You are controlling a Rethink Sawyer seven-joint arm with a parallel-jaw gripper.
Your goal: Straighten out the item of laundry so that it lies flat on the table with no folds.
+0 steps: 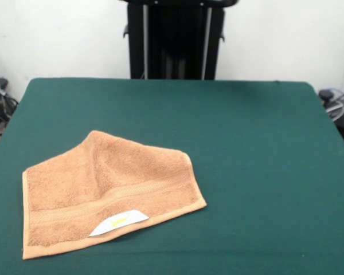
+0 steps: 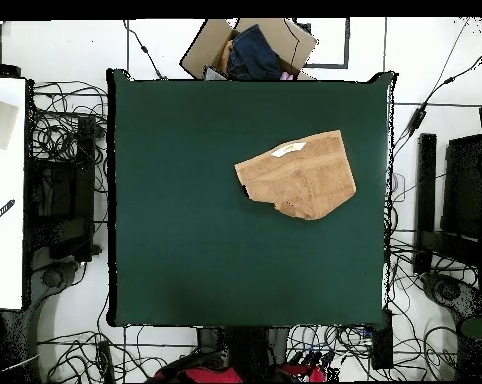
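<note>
The orange-tan terry towel (image 1: 106,192) lies on the dark green table (image 1: 246,149), toward its front left in the front view. Its far part is folded over, with a raised ridge across the middle. A woven band runs near the near edge, and a white label with a yellow mark (image 1: 119,222) sits there. In the overhead view the towel (image 2: 300,175) lies in the table's (image 2: 185,220) upper right part, label (image 2: 288,150) near the top edge. The gripper shows only in the overhead view, near the bottom edge; the black pedestal (image 1: 175,40) is also visible.
A cardboard box (image 2: 250,48) holding dark cloth stands on the floor beyond the table's top edge in the overhead view. Cables and black equipment (image 2: 60,200) lie around the table. A white surface (image 2: 3,190) is at the left.
</note>
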